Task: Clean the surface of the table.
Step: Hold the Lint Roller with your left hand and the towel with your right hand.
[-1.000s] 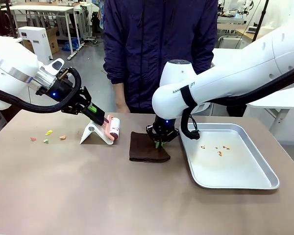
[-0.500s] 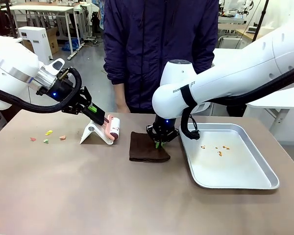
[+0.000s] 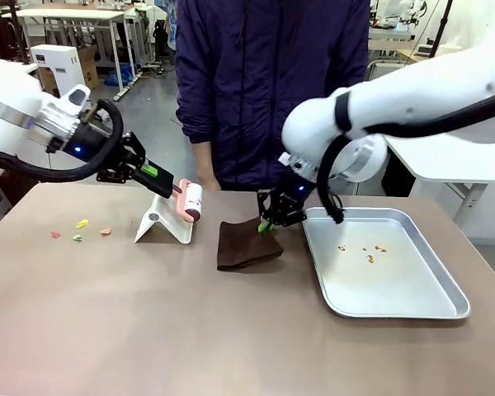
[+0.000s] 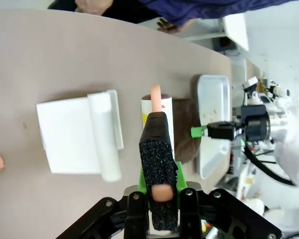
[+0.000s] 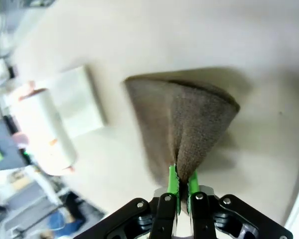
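My left fingers (image 3: 154, 172) are clamped on the lint roller (image 3: 193, 200), right fingers (image 3: 268, 223) on the brown cloth (image 3: 247, 245). The scraps (image 3: 81, 230) sit on the tabletop (image 3: 148, 330) at 9 o'clock of the roller, so I reckon lefty's closer.

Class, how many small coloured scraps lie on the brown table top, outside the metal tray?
4, clustered near the left end of the table: yellow scrap, pink scrap, green scrap, orange scrap. More may be hidden behind the white stand or under the cloth.
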Available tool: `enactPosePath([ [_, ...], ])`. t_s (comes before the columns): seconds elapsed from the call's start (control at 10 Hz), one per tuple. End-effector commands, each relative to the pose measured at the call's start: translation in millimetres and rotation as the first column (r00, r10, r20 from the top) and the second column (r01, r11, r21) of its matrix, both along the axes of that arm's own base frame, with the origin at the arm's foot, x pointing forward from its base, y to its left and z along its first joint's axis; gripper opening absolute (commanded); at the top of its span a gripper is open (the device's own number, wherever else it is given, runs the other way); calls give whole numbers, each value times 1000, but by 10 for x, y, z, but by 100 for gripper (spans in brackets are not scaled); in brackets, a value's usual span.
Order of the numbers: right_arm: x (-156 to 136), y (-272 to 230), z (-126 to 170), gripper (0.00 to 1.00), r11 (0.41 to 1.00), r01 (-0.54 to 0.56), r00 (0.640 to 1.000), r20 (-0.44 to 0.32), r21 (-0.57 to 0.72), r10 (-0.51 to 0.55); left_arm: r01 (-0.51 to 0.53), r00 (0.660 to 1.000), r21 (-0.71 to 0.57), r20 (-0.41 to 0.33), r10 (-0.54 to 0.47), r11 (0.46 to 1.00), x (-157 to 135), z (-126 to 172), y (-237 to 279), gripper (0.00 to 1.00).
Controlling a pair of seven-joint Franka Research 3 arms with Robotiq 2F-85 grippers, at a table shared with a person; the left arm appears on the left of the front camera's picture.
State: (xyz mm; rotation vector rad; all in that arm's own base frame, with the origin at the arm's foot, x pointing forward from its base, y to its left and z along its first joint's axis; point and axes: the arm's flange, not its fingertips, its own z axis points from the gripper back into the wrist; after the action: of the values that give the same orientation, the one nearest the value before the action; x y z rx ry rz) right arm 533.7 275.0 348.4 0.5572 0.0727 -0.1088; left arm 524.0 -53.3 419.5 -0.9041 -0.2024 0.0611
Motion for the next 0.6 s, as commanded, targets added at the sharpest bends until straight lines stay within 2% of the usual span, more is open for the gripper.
enactPosePath([
  [0.0,-269,-510,82,0,962,6,1000,-18,272,-1,41,998,-113,47,-36,993,-341,84,307,0],
  [0.1,-358,-665,138,0,936,-28,999,-20,351,37,53,997,-159,70,-42,986,-487,141,470,0],
  [0.3,-645,-1030,339,0,860,-75,997,33,505,67,85,993,-278,99,-59,957,-827,277,919,0],
  [0.4,-834,-1219,426,0,835,-96,995,62,542,74,140,987,-356,126,-100,924,-1005,311,1194,0],
  [0.5,-1066,-1448,521,0,829,-95,993,107,551,42,138,985,-424,154,-79,895,-1176,313,1454,0],
])
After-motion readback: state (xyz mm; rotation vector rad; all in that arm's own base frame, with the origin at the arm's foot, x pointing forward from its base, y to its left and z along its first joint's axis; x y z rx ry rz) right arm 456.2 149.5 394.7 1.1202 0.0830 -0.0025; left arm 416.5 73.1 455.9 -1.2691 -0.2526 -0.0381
